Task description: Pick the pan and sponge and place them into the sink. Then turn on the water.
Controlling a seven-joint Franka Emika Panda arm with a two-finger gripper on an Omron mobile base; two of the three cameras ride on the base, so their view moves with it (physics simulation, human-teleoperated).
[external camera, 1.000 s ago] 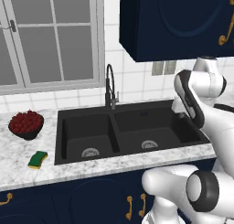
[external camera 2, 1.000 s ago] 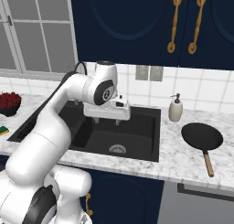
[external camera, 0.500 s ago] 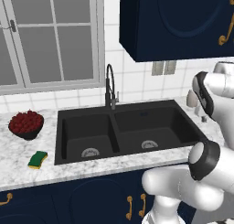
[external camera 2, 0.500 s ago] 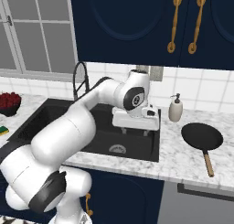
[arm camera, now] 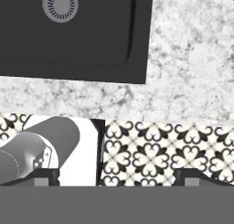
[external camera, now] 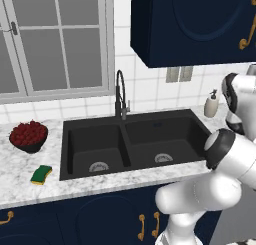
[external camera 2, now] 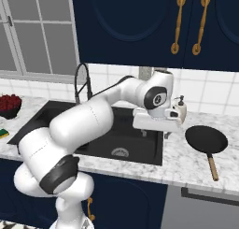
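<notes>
The black pan point(external camera 2: 206, 139) lies on the marble counter right of the sink, its wooden handle point(external camera 2: 213, 166) pointing toward the front edge. My gripper point(external camera 2: 155, 133) hangs open and empty over the sink's right rim, left of the pan and apart from it. In the hand view the fingertips point(arm camera: 45, 175) stand wide apart above the counter's front edge, with the right basin's silver drain point(arm camera: 60, 4) at upper left. The yellow-green sponge point(external camera: 41, 174) rests on the counter left of the black double sink point(external camera: 135, 141). No water runs from the arched faucet point(external camera: 120, 96).
A dark bowl of red fruit point(external camera: 28, 135) stands at the far left of the counter. A soap dispenser point(external camera 2: 179, 109) sits by the wall between sink and pan, just behind my hand. Blue cabinets hang overhead. Patterned floor point(arm camera: 160, 145) shows below the counter edge.
The arm has swung to the right, carrying the open gripper from above the sink's right basin to the sink's right rim, closer to the pan.
</notes>
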